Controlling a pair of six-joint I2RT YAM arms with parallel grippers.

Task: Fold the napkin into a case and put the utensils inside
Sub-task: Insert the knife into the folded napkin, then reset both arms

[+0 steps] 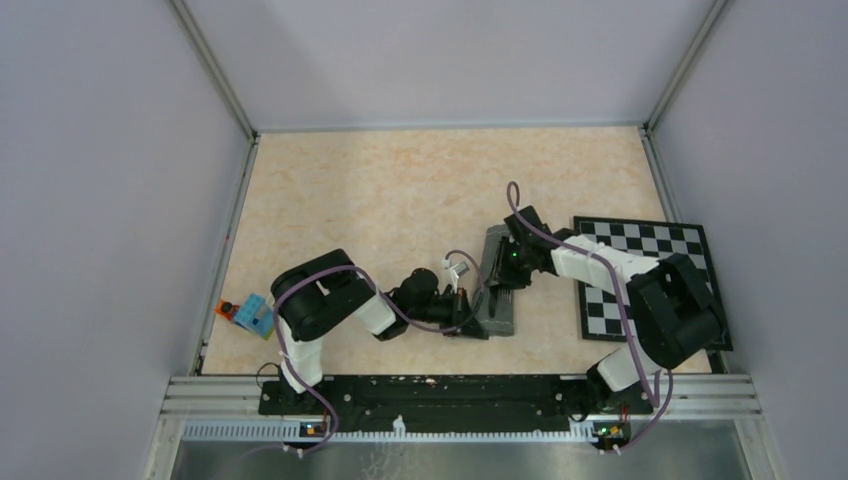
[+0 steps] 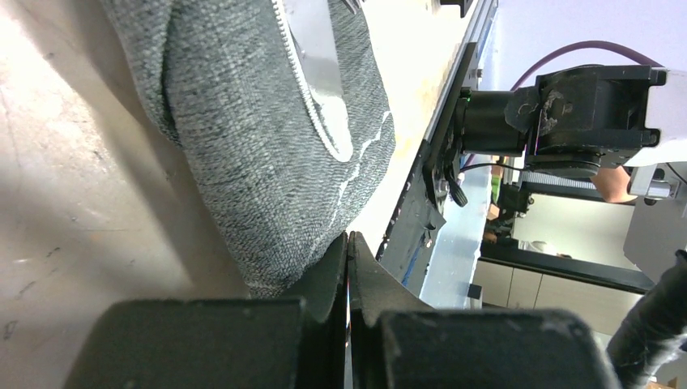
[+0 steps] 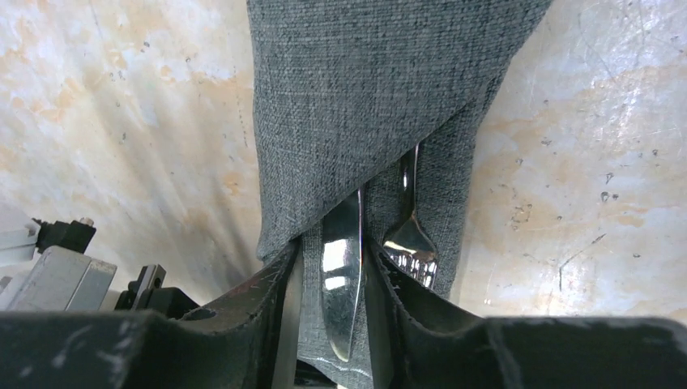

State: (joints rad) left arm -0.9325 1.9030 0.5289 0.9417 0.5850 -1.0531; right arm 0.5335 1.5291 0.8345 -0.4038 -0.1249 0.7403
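some of the knife [image 3: 340, 284] is out: right gripper [image 3: 330, 247], jaws partly open around it, should push straight while left gripper [image 2: 348, 239], jaws shut, steadies the case [image 3: 356, 97].

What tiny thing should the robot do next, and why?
Probably the right claw should slide the knife a bit deeper into the case: its blade sticks out farther than the fork, while the shut left claw sits at the case's end.
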